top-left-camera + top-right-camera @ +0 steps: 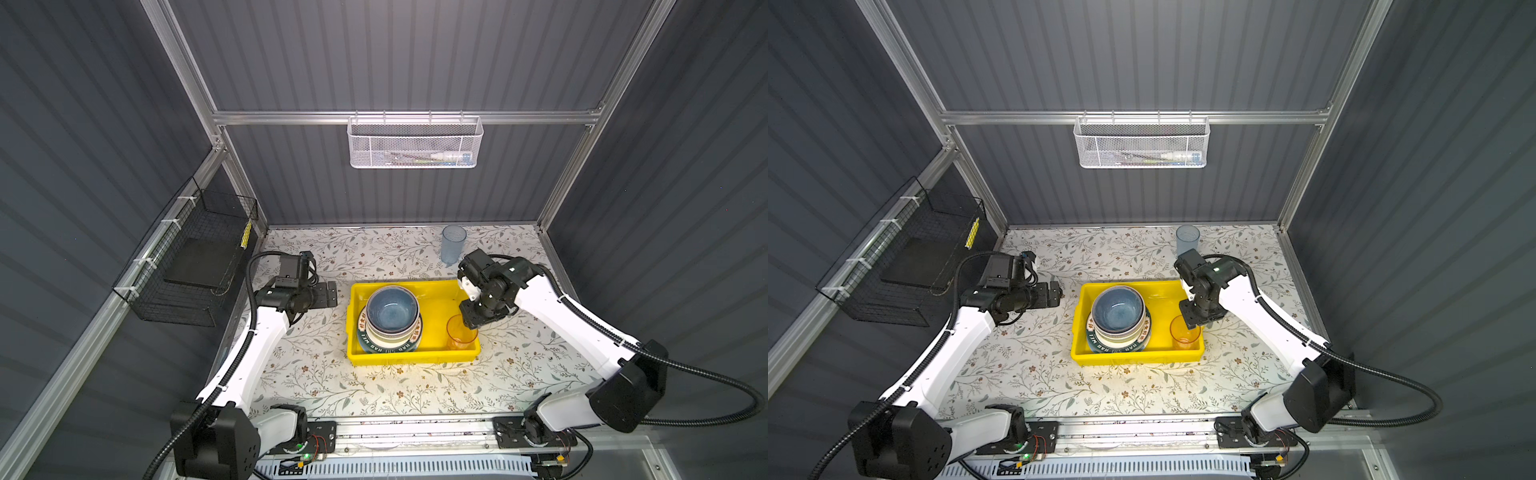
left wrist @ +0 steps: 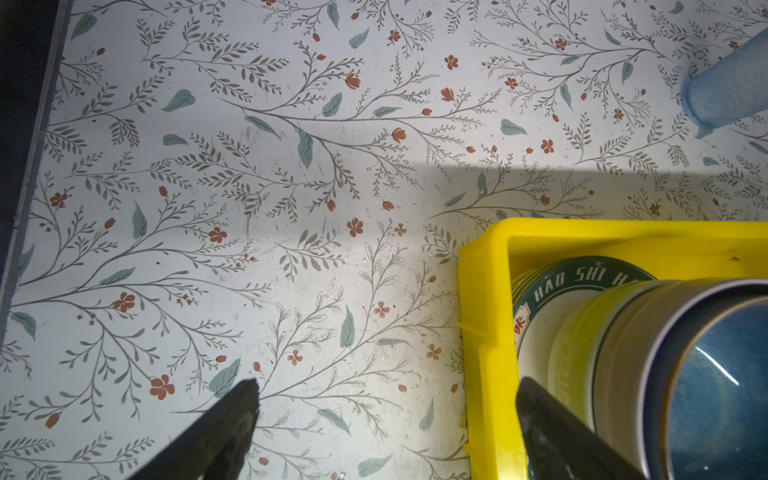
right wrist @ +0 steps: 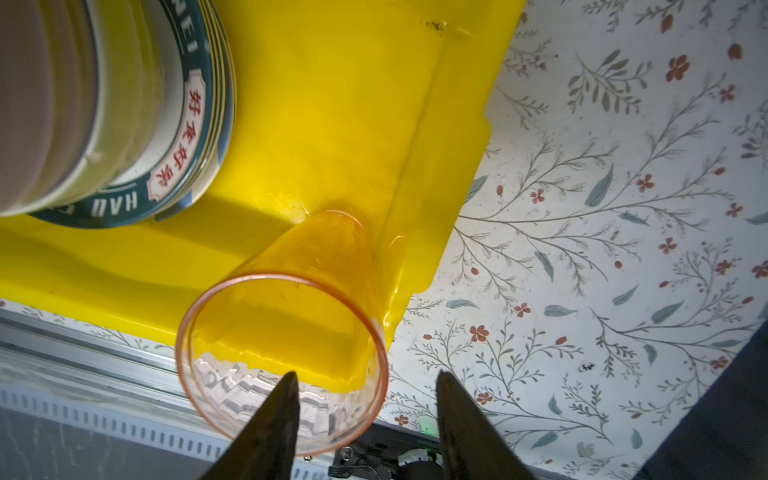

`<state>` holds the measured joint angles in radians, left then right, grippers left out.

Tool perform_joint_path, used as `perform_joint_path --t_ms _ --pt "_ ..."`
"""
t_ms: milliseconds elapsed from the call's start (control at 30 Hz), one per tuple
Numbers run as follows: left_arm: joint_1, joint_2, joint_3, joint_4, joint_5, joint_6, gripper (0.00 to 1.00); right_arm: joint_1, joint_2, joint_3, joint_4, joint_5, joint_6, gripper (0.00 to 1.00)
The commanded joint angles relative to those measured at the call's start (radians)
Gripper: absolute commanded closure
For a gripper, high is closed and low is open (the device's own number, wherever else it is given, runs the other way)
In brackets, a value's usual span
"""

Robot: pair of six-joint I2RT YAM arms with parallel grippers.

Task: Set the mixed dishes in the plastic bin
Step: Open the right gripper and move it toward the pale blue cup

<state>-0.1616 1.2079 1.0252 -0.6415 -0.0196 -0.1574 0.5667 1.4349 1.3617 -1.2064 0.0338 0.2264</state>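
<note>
**Top views:** yellow bin (image 1: 415, 358) (image 1: 1136, 357) sits mid-table on a floral table (image 1: 374, 390) (image 1: 1100, 390). In the bin's 9 o'clock half is a dish stack: blue bowl (image 1: 390, 311) (image 1: 1117, 309) on top, paler bowls under it, plate (image 1: 386, 348) (image 1: 1115, 348) w/ lettered rim below. Orange tumbler (image 1: 461, 332) (image 1: 1185, 332) stands upright in the bin's 4 o'clock corner. Blue tumbler (image 1: 453, 245) (image 1: 1187, 240) stands on the table outside the bin, at 1 o'clock, near the back wall. Left gripper (image 1: 331, 293) (image 1: 1054, 293) hangs at the bin's 10 o'clock, just outside the rim. Right gripper (image 1: 471, 322) (image 1: 1192, 322) points down at the bin's 3 o'clock, right over the orange tumbler.

**Left wrist:** left gripper (image 2: 386, 392) is spread wide & empty, one finger over bare table, the other over the stack's edge.

**Right wrist:** right gripper (image 3: 365, 378) is spread, straddling the orange tumbler's (image 3: 291, 299) rim w/ no squeeze seen. The tumbler stands apart from the plate (image 3: 178, 166).
</note>
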Motion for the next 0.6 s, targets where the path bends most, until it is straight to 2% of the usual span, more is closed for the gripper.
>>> perform_joint_path --t_ms 0,133,233,400,567 --pt "0.008 -0.011 -0.012 -0.003 0.002 -0.001 0.02 -0.027 -0.025 0.034 0.030 0.026 0.003 0.34" --pt "0.007 -0.014 -0.017 -0.003 -0.008 0.000 0.02 -0.072 -0.078 0.022 0.146 0.052 -0.015 0.08" --pt "0.008 -0.016 -0.019 0.000 -0.005 -0.002 0.01 -0.152 -0.126 0.001 0.259 -0.003 -0.021 0.01" --pt "0.008 -0.013 -0.017 -0.001 -0.002 0.003 0.00 -0.302 -0.159 -0.050 0.488 -0.137 0.000 0.01" --pt "0.008 -0.018 -0.018 -0.001 -0.012 0.009 0.00 -0.381 -0.047 0.033 0.548 -0.197 0.017 0.01"
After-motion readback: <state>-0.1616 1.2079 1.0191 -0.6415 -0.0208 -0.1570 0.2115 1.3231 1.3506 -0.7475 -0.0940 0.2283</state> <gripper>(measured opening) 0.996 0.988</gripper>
